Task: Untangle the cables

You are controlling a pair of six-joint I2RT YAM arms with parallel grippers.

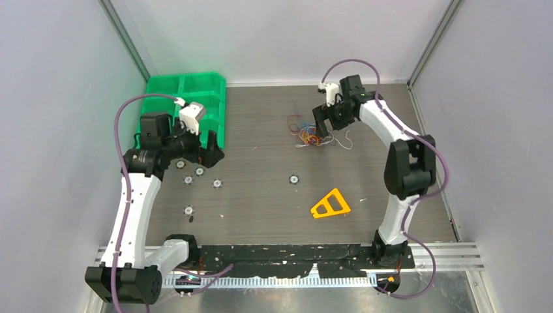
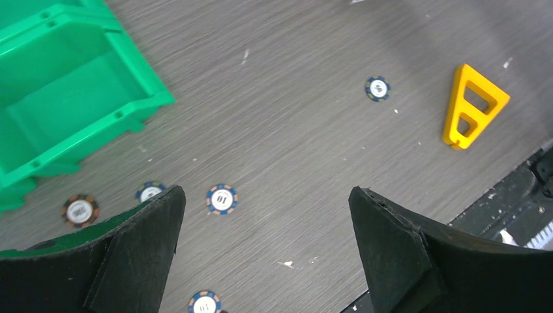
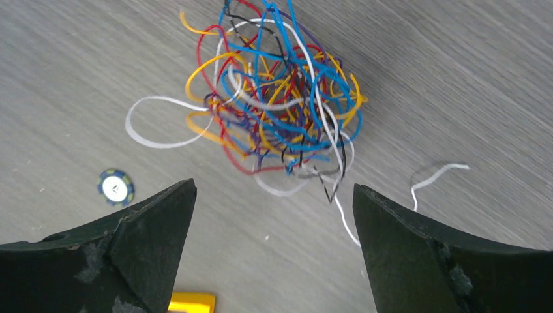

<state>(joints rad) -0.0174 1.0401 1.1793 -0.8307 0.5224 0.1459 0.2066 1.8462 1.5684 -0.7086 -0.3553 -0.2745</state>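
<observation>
Right wrist view: the right gripper (image 3: 274, 195), wide open and empty, faces the cables (image 3: 280, 111), a tangle lying ahead and near the centre, placed for a pick. The left gripper (image 2: 264, 202), likewise open, holds nothing.

A grey table (image 1: 261, 156) carries a green bin (image 1: 186, 91) far left and tangled cables (image 1: 312, 134) further right. Poker chips (image 1: 217, 184) and a yellow triangle (image 1: 330, 205) lie nearer.
</observation>
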